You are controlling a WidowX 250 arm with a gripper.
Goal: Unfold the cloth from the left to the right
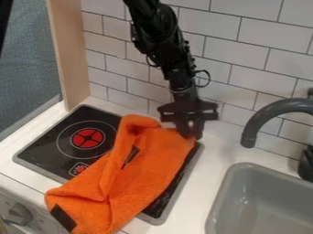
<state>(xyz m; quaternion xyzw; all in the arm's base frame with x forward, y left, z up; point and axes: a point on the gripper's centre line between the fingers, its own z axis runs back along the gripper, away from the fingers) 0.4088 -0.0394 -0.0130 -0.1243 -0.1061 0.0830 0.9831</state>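
The gripper hangs down at the upper right corner of the orange cloth, its lower end touching or very close to the cloth's edge; whether it holds the cloth I cannot tell. Rumpled and partly folded over itself, the cloth lies slantwise across the right part of the stove top. Its lower end reaches over the front edge, with a black patch at the lower left corner. A raised fold stands at its top, and a small dark tag shows near the middle.
A grey sink lies at the lower right, with a dark curved faucet above it. White counter runs between stove and sink. Behind rises a tiled wall; a wooden panel stands at the left. A knob sits on the front.
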